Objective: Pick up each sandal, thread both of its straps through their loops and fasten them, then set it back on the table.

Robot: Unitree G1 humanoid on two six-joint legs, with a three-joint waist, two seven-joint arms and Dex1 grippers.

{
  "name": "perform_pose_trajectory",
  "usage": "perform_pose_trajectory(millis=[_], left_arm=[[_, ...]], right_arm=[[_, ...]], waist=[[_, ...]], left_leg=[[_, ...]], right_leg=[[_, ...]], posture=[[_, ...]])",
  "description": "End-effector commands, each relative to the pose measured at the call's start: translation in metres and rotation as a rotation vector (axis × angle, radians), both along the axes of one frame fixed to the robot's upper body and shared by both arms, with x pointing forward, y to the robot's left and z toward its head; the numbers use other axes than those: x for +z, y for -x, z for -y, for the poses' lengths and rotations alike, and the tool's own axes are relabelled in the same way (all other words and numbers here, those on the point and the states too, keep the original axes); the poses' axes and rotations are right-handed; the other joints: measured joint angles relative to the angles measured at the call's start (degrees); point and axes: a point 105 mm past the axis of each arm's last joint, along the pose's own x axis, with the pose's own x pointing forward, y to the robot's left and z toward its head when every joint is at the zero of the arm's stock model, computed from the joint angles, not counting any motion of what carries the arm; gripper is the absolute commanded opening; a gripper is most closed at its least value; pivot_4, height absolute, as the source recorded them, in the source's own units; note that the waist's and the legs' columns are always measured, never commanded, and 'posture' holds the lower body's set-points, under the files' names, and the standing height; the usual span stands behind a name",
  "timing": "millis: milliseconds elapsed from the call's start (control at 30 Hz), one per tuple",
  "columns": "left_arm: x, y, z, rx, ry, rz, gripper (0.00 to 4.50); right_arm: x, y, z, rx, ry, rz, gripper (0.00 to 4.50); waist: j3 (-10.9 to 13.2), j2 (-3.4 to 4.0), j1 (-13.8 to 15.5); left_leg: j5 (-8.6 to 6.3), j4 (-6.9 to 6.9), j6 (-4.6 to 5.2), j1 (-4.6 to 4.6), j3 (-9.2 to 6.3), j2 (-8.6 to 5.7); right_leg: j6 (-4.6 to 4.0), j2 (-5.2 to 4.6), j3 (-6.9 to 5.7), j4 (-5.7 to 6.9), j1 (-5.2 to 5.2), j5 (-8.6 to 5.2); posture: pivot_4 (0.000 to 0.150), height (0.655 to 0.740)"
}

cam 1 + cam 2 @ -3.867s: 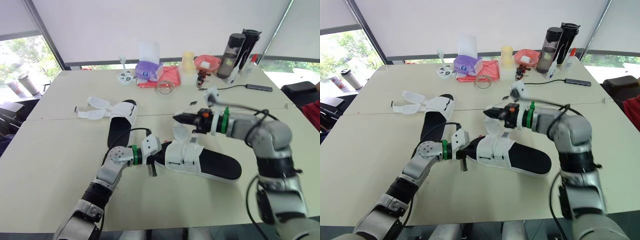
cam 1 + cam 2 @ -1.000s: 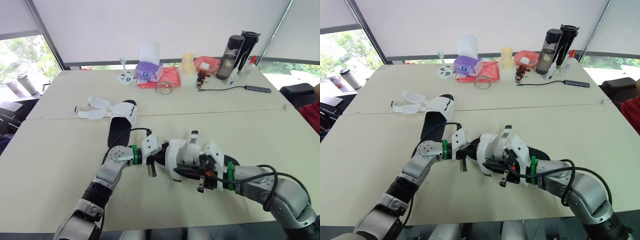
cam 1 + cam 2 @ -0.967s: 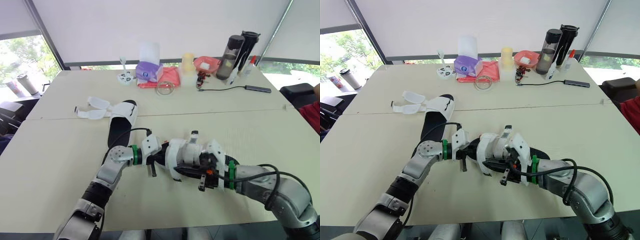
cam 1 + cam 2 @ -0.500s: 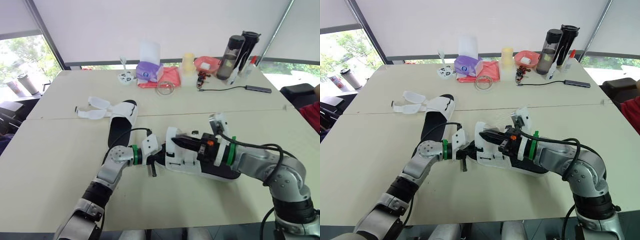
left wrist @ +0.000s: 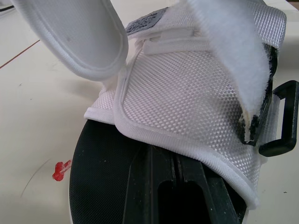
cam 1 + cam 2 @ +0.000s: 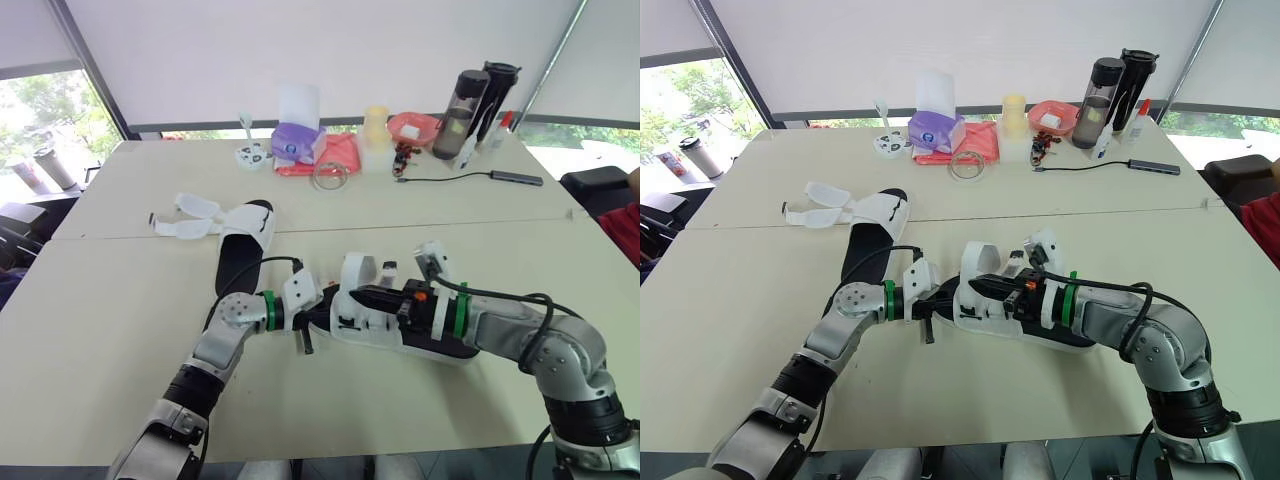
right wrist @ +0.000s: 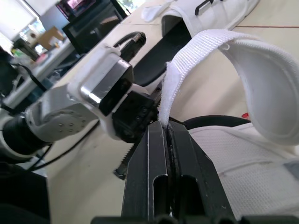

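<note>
The near sandal (image 6: 430, 335), black sole with a white mesh upper, lies flat at the table's middle. My left gripper (image 6: 320, 312) is shut, empty, over the sole at its left end; the left wrist view shows its fingers (image 5: 154, 186) lying over the black sole, tips under the upper (image 5: 187, 98), with a black loop (image 5: 280, 116) at the side. My right gripper (image 6: 354, 295) reaches over the sandal and is shut on the end of a white strap (image 7: 243, 60) that arches upward. The second sandal (image 6: 243, 240) lies further back on the left, its straps (image 6: 190, 215) spread open.
Along the far edge stand a purple tissue box (image 6: 295, 138), a red cloth (image 6: 338, 152), a tape ring (image 6: 328, 175), a yellow cup (image 6: 376, 125), a red bowl (image 6: 412, 126) and two dark bottles (image 6: 470, 95). A cable with a hub (image 6: 518, 176) lies at the right.
The sandal still lies flat. My right gripper has come down over it and now holds the strap end, which arches up. The left arm has not moved.
</note>
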Motion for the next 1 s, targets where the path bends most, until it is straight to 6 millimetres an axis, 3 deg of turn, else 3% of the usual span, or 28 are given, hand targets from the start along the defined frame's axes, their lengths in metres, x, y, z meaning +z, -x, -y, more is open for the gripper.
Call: perform_pose_trajectory(millis=[33,800,1000], left_arm=[[-0.0295,0.0097,-0.0017,-0.004,-0.077,-0.089,0.00],[-0.0315,0.0089,-0.0030,0.003,-0.085,-0.086,0.00],[-0.0316,0.0086,-0.0030,0.006,-0.085,-0.085,0.00]], right_arm=[[0.0075,0.0049,0.0001,0.013,-0.043,-0.008,0.04],[0.0140,0.0031,-0.0039,0.005,-0.154,-0.100,0.04],[0.0040,0.0046,0.0015,-0.003,-0.098,-0.119,0.04]], waist=[[0.00,0.00,0.02],[0.00,0.00,0.03],[0.00,0.00,0.02]], left_leg=[[0.00,0.00,0.00,0.00,0.00,0.00],[0.00,0.01,0.00,0.00,0.00,0.00],[0.00,0.01,0.00,0.00,0.00,0.00]], right_leg=[[0.00,0.00,0.00,0.00,0.00,0.00],[-0.02,0.00,0.00,0.00,0.00,-0.01],[-0.04,0.00,0.00,0.00,0.00,-0.02]], posture=[[0.150,0.7400],[0.150,0.7400],[0.150,0.7400]])
